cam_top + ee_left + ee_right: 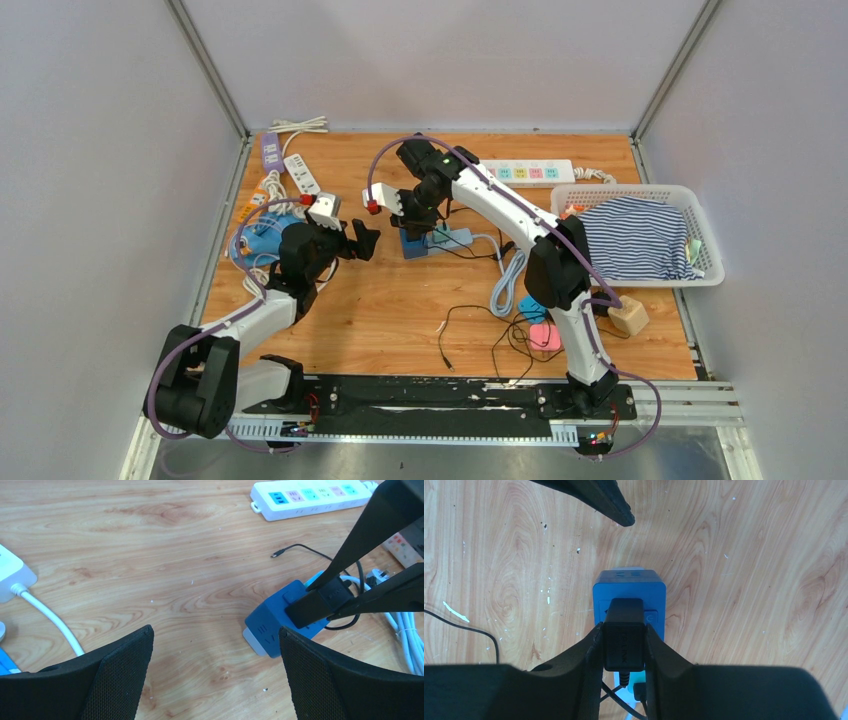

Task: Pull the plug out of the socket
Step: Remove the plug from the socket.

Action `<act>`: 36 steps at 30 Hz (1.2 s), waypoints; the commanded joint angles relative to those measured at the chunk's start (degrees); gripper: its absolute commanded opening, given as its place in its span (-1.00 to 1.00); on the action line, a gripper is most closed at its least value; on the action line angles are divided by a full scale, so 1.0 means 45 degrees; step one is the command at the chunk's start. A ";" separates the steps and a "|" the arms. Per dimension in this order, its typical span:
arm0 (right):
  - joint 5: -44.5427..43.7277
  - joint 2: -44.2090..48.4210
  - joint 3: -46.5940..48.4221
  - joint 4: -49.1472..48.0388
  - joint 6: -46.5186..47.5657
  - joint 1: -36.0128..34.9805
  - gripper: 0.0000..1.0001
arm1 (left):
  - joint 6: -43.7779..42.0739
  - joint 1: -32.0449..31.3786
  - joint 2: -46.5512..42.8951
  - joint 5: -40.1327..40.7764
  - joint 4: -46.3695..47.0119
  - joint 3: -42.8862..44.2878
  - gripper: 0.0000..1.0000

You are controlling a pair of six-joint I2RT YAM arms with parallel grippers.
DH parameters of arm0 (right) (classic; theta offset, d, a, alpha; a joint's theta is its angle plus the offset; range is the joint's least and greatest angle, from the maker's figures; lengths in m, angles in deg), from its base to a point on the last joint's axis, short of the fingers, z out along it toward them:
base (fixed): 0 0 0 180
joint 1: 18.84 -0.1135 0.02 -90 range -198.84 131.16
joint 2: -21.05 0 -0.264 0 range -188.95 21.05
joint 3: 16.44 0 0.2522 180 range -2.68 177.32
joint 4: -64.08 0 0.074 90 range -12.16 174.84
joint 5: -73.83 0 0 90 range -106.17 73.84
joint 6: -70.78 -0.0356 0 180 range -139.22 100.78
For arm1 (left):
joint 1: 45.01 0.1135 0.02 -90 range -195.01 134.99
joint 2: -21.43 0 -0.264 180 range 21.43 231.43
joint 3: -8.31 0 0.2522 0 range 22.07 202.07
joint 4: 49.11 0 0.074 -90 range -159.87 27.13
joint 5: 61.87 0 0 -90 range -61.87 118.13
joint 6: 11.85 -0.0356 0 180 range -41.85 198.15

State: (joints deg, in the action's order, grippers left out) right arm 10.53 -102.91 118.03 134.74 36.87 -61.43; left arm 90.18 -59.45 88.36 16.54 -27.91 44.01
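A blue socket block (629, 592) lies on the wooden table, also in the top view (413, 243) and the left wrist view (272, 625). A black plug (623, 637) sits in its top face, also seen in the left wrist view (317, 602). My right gripper (623, 640) is shut on the plug, one finger on each side. My left gripper (215, 670) is open and empty, hovering just left of the socket block, with its right fingertip (300, 650) close to the block's near corner. In the top view the left gripper (360, 240) is left of the block.
A white power strip (530, 172) lies at the back. A white basket (700, 225) with striped cloth is at the right. More strips and cables (285, 175) are at the back left. Black cables (480, 335) and a wooden block (628, 316) lie at the front right.
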 commanded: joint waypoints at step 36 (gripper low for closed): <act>0.1424 -0.0880 0.0777 0.1275 0.0444 0.0655 -0.25 | -0.0340 0.0005 -0.0187 -0.0539 0.1176 -0.0382 0.93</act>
State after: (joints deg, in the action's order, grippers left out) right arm 15.56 -105.29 119.73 138.09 39.06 -58.54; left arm 89.87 -59.45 88.32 13.37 -24.32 43.05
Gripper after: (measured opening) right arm 0.410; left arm 0.965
